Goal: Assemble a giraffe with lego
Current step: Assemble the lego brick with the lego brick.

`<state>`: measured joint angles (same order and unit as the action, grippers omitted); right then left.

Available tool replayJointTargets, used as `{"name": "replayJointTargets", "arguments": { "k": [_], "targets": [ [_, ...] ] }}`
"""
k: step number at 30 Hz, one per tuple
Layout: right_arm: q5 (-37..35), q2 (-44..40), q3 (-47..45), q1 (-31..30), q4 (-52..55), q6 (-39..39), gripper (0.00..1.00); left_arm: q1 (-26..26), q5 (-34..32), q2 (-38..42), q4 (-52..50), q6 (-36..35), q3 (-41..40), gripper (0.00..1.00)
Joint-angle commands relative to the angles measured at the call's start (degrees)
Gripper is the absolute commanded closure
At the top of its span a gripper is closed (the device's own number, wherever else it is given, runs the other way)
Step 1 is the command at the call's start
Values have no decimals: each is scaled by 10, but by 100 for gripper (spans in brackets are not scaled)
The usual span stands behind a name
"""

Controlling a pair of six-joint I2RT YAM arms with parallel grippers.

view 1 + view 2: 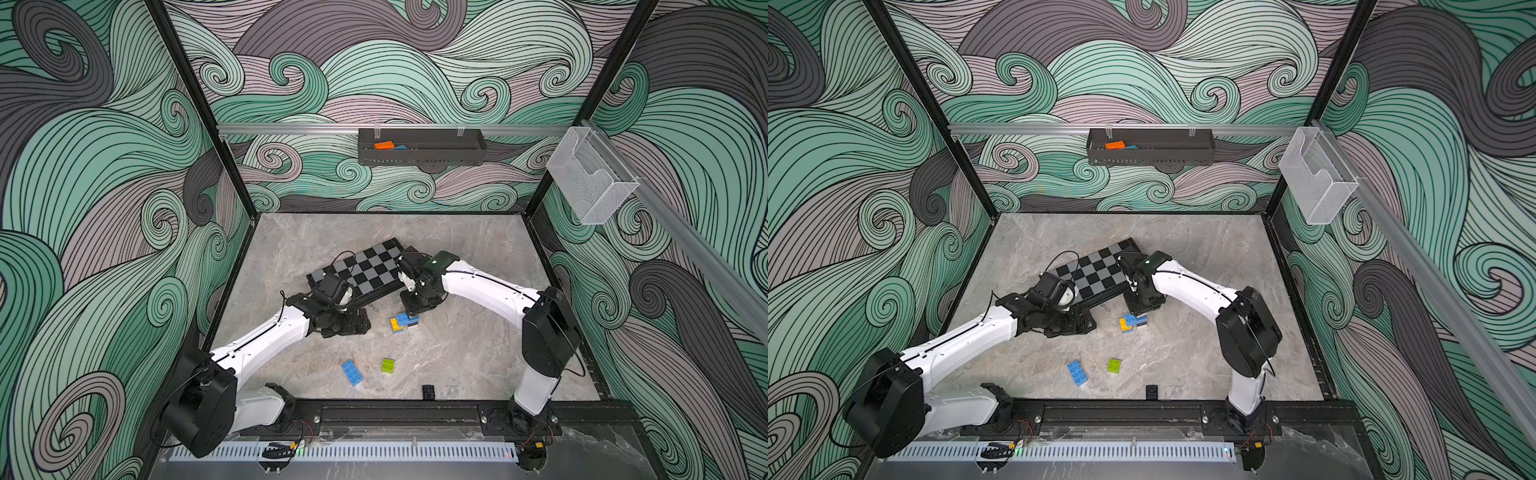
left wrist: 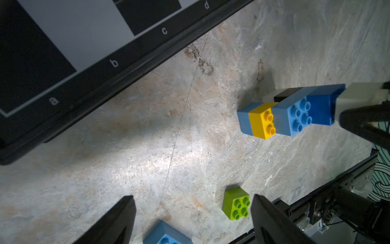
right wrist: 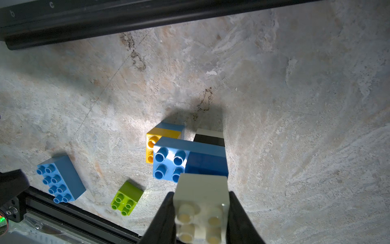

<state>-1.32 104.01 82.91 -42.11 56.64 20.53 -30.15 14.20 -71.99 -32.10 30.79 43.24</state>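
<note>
Marble tabletop (image 1: 478, 249) | giraffe (image 1: 401, 322) half hidden beneath right jaws | white brick (image 3: 201, 202) clamped

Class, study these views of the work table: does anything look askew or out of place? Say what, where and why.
The chequered board lies at an angle to the table edges rather than square. A small black brick sits alone by the front rail, apart from the other pieces.

White brick (image 3: 202, 194), lime-green brick (image 1: 388, 365) — black-and-grey chequered board (image 1: 370, 266)
</note>
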Motion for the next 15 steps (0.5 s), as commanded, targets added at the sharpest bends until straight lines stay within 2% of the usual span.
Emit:
{"name": "replayJointTargets", "arguments": {
  "k": [1,15],
  "targets": [
    [-7,40,-8,8,44,0,79,-3,-19,13,2,-17,1,10],
    [-14,48,-5,-2,83,15,79,-14,-31,16,3,-18,3,10]
  ]
}}
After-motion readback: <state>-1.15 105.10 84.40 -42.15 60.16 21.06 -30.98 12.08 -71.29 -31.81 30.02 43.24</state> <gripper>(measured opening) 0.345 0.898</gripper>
